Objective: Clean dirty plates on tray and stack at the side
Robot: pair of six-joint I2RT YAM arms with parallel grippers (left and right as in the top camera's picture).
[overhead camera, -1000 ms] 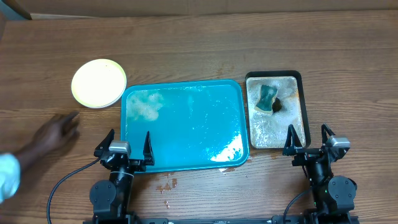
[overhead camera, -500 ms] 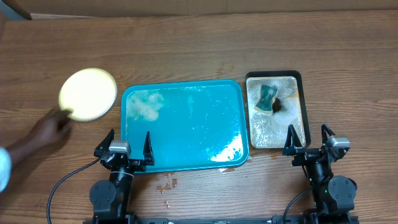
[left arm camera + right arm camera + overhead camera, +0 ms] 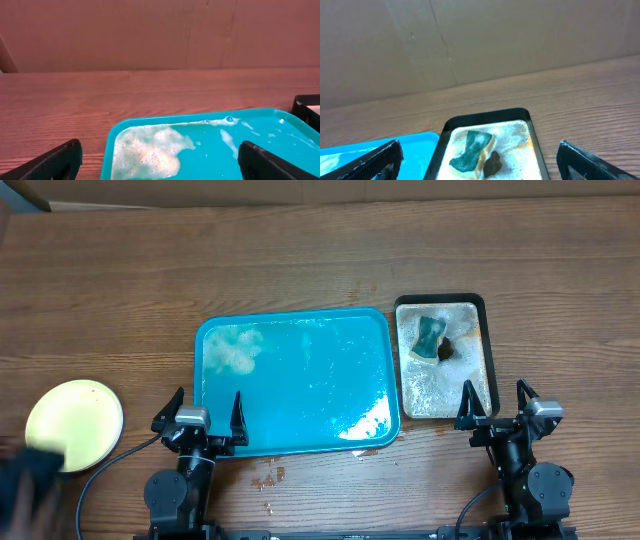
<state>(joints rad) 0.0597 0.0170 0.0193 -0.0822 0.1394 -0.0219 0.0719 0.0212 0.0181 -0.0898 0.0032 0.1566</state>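
A pale yellow-green plate [image 3: 73,427] sits at the table's front left, and a person's dark hand [image 3: 28,477] holds its near edge. The teal tray [image 3: 310,380] carries only water and a foam patch [image 3: 232,350], no plates. My left gripper [image 3: 205,412] hangs open over the tray's near left corner, empty. In the left wrist view its fingers [image 3: 55,161] flank the foam patch [image 3: 150,152] on the tray [image 3: 215,155]. My right gripper [image 3: 495,400] stands open and empty at the near end of the black tray [image 3: 489,330].
The black tray's rim [image 3: 485,115] encloses a stained, silvery surface with a green-topped sponge [image 3: 471,150] and a small brown lump [image 3: 493,163] beside it. The sponge [image 3: 430,338] lies toward the tray's far end. Brown drips [image 3: 268,476] spot the wood in front of the teal tray. A cardboard wall backs the table.
The hand has carried the plate from behind the tray's left side to the table's front left. Both arms stayed still with their grippers open.
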